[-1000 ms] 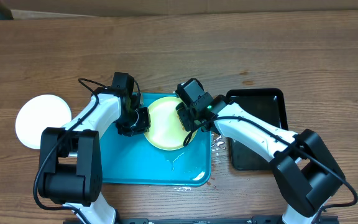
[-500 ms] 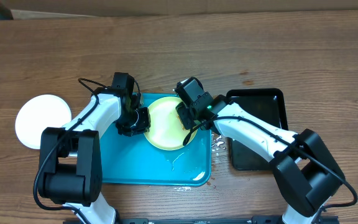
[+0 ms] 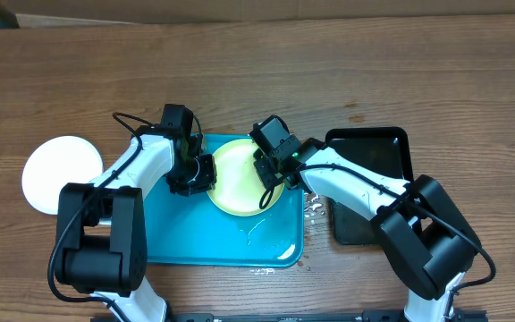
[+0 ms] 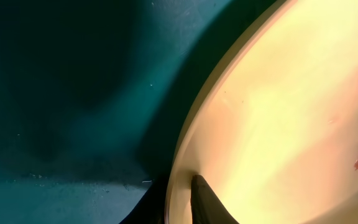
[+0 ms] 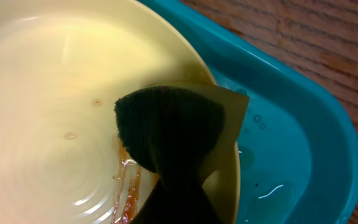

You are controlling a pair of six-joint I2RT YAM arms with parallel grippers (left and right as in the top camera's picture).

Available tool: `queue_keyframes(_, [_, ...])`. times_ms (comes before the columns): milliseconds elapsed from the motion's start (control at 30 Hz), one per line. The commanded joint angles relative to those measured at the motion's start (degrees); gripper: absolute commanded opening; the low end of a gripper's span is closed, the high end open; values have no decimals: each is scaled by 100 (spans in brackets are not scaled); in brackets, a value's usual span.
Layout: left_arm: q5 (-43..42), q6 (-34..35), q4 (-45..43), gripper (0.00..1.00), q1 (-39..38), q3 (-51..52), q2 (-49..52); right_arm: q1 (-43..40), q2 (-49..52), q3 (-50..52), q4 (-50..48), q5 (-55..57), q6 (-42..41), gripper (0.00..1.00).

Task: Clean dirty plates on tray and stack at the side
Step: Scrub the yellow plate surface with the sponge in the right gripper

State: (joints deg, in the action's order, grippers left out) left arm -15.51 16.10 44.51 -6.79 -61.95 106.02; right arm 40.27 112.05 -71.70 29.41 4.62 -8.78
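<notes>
A pale yellow-green plate [image 3: 236,179] lies on the turquoise tray [image 3: 195,241], at its upper right. My left gripper [image 3: 201,173] is shut on the plate's left rim [image 4: 185,155]. My right gripper [image 3: 269,172] is shut on a dark green and yellow sponge [image 5: 166,124] pressed on the plate's right side, next to a wet brown smear [image 5: 126,186]. The plate fills the left part of the right wrist view [image 5: 48,112]. A white plate [image 3: 56,173] lies on the table left of the tray. A third plate is not in view.
A black rectangular tray [image 3: 374,183] lies right of the turquoise tray. Water droplets [image 3: 313,207] sit on the wood between the two trays. A water streak [image 3: 250,233] lies on the turquoise tray floor below the plate.
My right gripper has shifted slightly down and shut on the sponge. The left arm and the plate have not moved.
</notes>
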Motion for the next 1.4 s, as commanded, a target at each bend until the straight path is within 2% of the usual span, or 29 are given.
queue_keyframes(0, [214,-111,17,16,-55,225,302,24,17,-127,-44,-44,-24,4])
queue_keyframes(200, [212,-111,7,15,-55,225,302,24,243,-105,-44,-59,-24,4])
queue_keyframes(333, [212,-109,4,15,-55,225,302,24,415,-103,-22,-678,-28,4])
queue_keyframes(533, [214,-111,7,15,-55,225,299,28,417,-103,111,-1333,-719,4])
queue_keyframes(700, [214,-111,4,15,-55,225,302,28,417,-101,173,-1681,-957,4])
queue_keyframes(933, [214,-111,9,15,-55,225,302,-66,400,-203,-225,-2306,-951,4])
queue_keyframes(1167, [216,-111,22,15,-55,225,302,-599,-11,-1106,118,-3689,-601,4])
queue_keyframes(1367, [214,-111,22,15,-55,225,302,-925,-308,-1329,577,-3519,-269,4])
